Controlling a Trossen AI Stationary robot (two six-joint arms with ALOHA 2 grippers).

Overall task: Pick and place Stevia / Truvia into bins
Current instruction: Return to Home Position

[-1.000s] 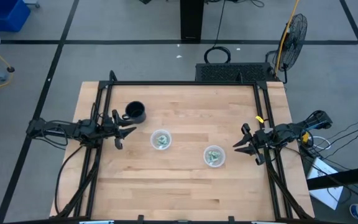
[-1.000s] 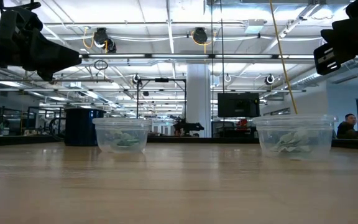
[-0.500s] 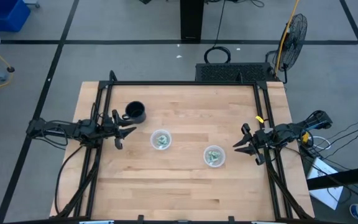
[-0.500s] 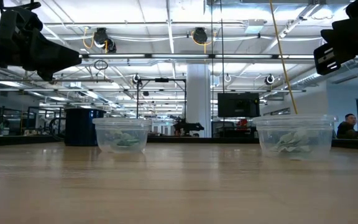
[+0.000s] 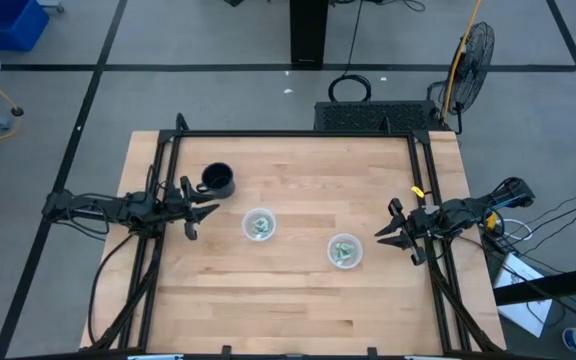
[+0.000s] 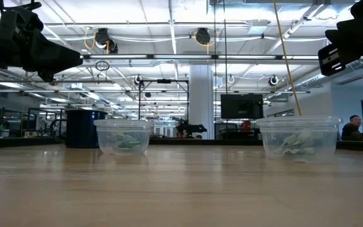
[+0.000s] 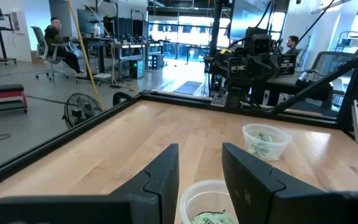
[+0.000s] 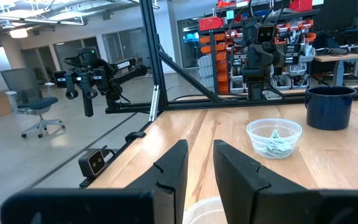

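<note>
Two clear plastic cups stand upright on the wooden table: the left cup (image 5: 259,224) (image 6: 124,136) (image 7: 207,202) (image 8: 273,138) and the right cup (image 5: 344,250) (image 6: 298,138) (image 7: 265,140). Pale green and white packets lie inside both. My left gripper (image 5: 209,210) (image 7: 199,163) hovers open above the table, left of the left cup. My right gripper (image 5: 383,238) (image 8: 201,160) hovers open, right of the right cup. Neither holds anything.
A black mug (image 5: 217,180) (image 8: 331,107) stands near the far left of the table, beside my left gripper. A black metal frame (image 5: 298,135) runs along the table's far, left and right edges. People sit in the room beyond the table.
</note>
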